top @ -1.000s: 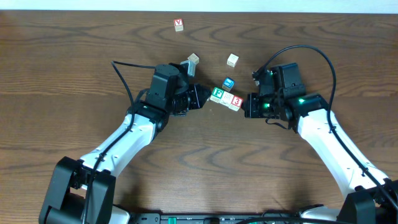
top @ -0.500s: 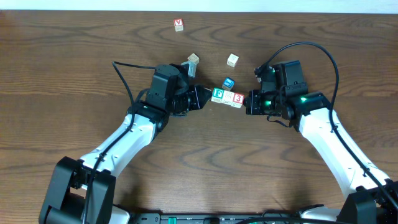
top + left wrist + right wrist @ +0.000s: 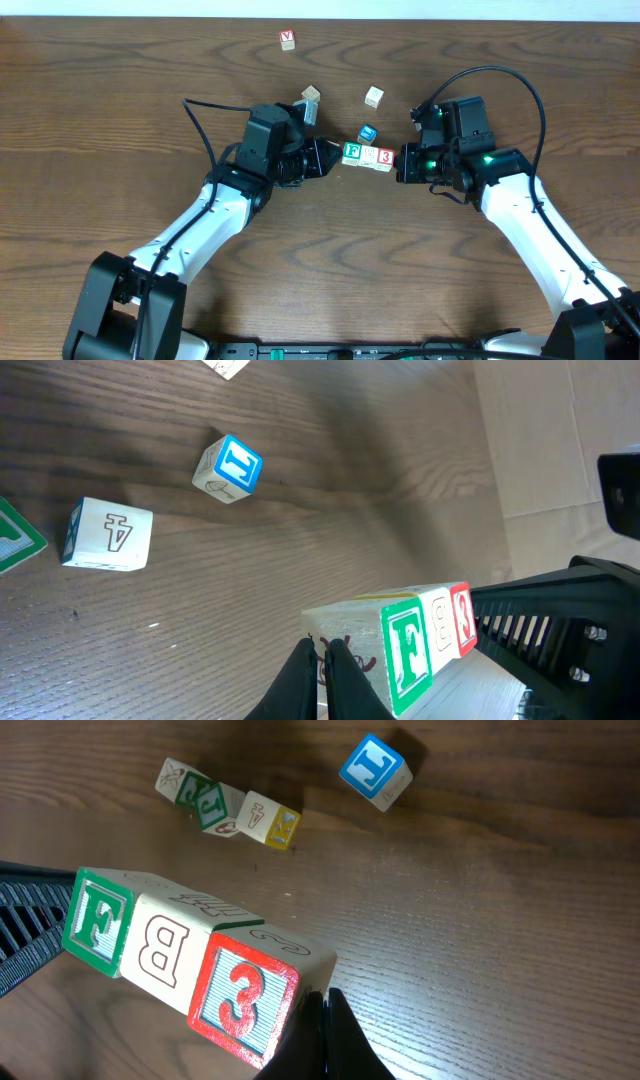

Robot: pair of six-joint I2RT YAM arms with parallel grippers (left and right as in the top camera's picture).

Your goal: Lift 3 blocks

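Note:
The 3 blocks form one row: green "F" (image 3: 351, 153), pale "B" (image 3: 368, 155) and red "3" (image 3: 383, 157). My left gripper (image 3: 338, 158) is shut, its tip pressed against the green end. At the red end my right gripper (image 3: 398, 162) is shut too, its tip pressed against that end. The row is pinched between the two tips and appears to hang well above the wood. The left wrist view shows the F block (image 3: 407, 645) beside the shut fingers (image 3: 323, 647). The right wrist view shows the 3 block (image 3: 240, 995) against its shut fingers (image 3: 322, 995).
A blue block (image 3: 367, 133) lies just behind the row. Further back are a pale block (image 3: 374, 96), a tan block (image 3: 311, 96) and a red "V" block (image 3: 288, 39). The right arm's black cable (image 3: 500, 78) loops over the table.
The right gripper tip has shifted slightly toward the back, and the row of three blocks has straightened. Both grippers stayed shut.

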